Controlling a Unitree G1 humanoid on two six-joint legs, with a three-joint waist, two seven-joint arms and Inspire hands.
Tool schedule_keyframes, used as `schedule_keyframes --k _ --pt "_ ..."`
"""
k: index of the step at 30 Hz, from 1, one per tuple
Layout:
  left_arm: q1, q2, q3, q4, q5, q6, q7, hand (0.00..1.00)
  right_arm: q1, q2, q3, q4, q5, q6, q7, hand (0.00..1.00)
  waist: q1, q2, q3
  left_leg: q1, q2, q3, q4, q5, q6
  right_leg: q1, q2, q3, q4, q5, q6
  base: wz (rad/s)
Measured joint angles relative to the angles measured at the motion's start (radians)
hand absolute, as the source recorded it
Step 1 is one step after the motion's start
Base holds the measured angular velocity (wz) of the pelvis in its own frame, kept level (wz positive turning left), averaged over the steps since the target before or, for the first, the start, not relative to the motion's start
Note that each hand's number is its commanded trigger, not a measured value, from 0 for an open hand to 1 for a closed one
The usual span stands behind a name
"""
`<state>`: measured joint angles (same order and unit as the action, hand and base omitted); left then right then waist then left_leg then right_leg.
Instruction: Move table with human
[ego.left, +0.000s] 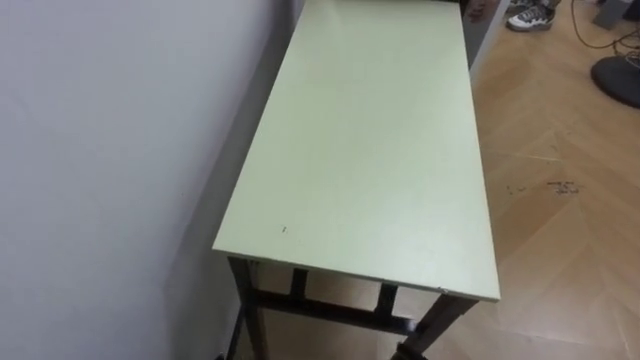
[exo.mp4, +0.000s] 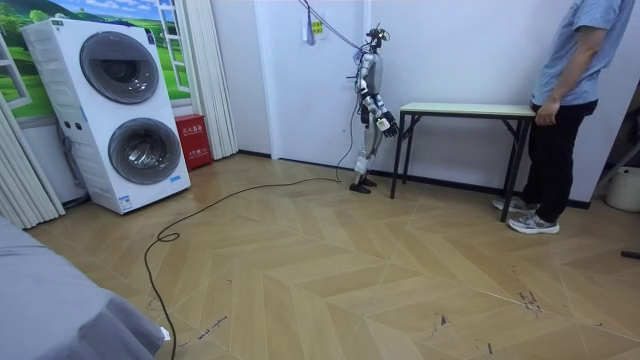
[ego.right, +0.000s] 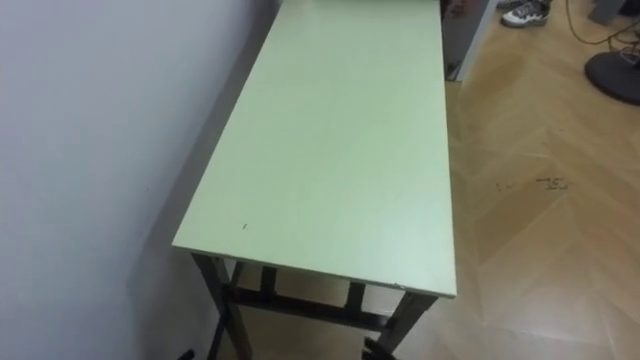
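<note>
You are looking down on a long pale green rectangular desk (ego.left: 370, 150) with dark metal legs. It stands on a herringbone wooden floor (ego.left: 560, 230), one long side along the white wall (ego.left: 100, 150) to the robot's left. In the room view the robot stands upright at the desk's near short end, its right hand (exo.mp4: 386, 124) just short of that edge; you cannot tell whether it is open or closed. A person in a blue shirt (exo.mp4: 565, 90) stands at the far end, one arm hanging beside the desk's corner.

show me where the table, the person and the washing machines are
table (ego.left: 370, 150): left eye view, middle of its pale green top
person (exo.mp4: 572, 60): room view, on the blue shirt
washing machines (exo.mp4: 125, 108): room view, front panel between the two doors
</note>
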<state>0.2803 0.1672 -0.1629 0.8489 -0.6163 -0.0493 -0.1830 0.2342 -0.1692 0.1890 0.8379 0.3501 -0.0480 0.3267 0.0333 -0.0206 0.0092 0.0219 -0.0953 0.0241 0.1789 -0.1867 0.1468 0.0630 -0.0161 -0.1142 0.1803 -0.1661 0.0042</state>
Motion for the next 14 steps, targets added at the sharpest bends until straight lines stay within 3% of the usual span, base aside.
schedule_keyframes --k 5,10,11,14 --pt "0.016 -0.001 0.032 0.091 0.0 -0.005 0.033 0.0 -0.01 0.001 -0.031 0.139 -0.051 -0.008 -0.059 0.0 0.0 -0.002 0.0018 -0.004 0.0 -0.001 0.0 0.0 0.0 0.001 0.001 0.0 -0.011 0.001 -0.002 0.0" --pt "0.005 -0.021 0.126 0.175 0.056 -0.005 0.061 0.0 -0.02 0.025 -0.118 0.225 -0.072 -0.019 -0.102 0.0 -0.001 -0.002 -0.0035 -0.01 0.0 0.0 -0.001 0.0 0.0 -0.01 0.001 -0.001 -0.011 0.001 -0.002 0.0" --pt "0.0 -0.022 0.145 0.202 0.076 -0.005 0.07 0.0 -0.023 0.027 -0.139 0.252 -0.072 -0.027 -0.117 0.0 -0.002 0.002 -0.0087 -0.006 -0.001 0.0 -0.001 0.0 0.0 -0.004 0.001 0.0 -0.012 0.001 -0.002 0.0" --pt "0.0 -0.036 0.191 0.242 0.114 -0.003 0.099 0.0 -0.027 0.027 -0.192 0.295 -0.072 -0.032 -0.158 0.0 -0.005 0.003 -0.008 0.016 -0.001 -0.001 -0.011 0.0 0.0 0.013 0.001 0.0 -0.014 0.001 -0.002 0.0"
